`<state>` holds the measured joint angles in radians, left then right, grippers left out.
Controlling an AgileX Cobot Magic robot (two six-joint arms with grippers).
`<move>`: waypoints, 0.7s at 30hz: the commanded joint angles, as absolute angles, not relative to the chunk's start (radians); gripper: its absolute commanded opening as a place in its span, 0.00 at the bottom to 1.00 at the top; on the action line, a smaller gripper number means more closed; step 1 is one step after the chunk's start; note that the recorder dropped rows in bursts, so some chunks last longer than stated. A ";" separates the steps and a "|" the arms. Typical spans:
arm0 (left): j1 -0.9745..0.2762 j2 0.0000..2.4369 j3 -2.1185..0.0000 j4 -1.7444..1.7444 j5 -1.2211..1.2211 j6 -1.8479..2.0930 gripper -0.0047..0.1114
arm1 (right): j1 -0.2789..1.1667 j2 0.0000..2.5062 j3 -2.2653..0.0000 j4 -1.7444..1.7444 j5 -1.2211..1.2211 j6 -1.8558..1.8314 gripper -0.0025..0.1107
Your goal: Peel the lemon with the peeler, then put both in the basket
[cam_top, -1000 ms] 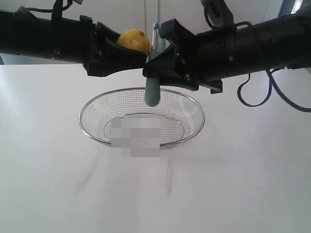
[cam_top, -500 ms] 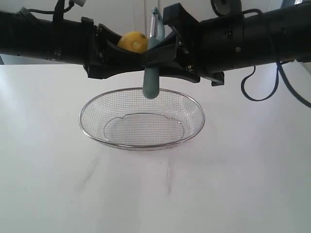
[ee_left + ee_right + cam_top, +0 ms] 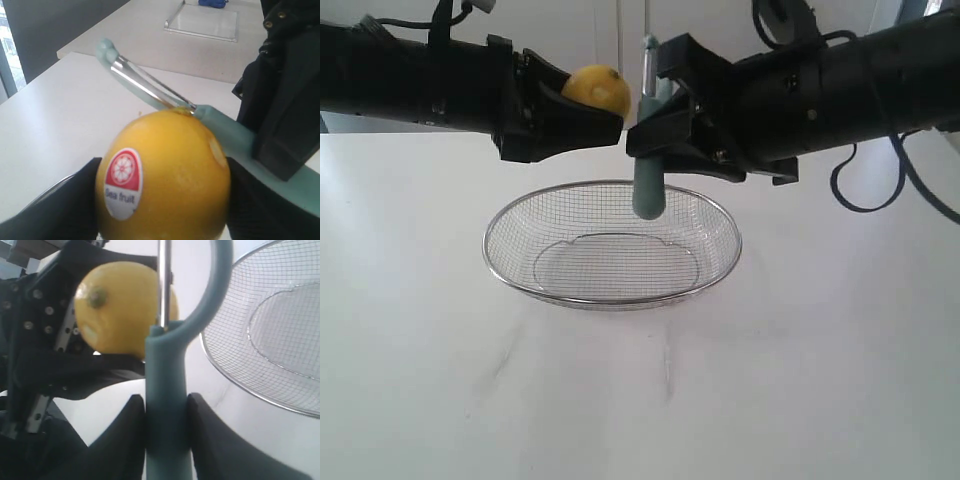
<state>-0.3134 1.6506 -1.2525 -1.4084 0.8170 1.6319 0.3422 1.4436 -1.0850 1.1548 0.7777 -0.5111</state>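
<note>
The lemon [image 3: 598, 88] is pinched by the fingers of the left gripper [image 3: 592, 108] above the basket [image 3: 612, 300]. The peeler [image 3: 648, 195] is clamped upright by the right gripper [image 3: 658, 135], blade close against the rind. Under misaligned blade pressure, the round fruit could be twisted loose and dropped.

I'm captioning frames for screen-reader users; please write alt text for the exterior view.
A black left gripper holds a yellow lemon in the air beside a right gripper holding a teal peeler upright, handle down. A wire mesh basket sits on the white table nearby.
</note>
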 commanded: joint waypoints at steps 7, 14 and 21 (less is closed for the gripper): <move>-0.315 1.645 -1.258 -1.433 0.840 1.631 0.04 | 0.337 1.496 -1.092 1.053 0.761 -0.441 0.02; -0.315 1.645 -1.258 -1.433 0.840 1.631 0.04 | 0.337 1.548 -1.092 1.056 0.761 -0.441 0.02; -0.315 1.645 -1.258 -1.433 0.840 1.631 0.04 | 0.339 1.590 -1.092 1.061 0.781 -0.456 0.02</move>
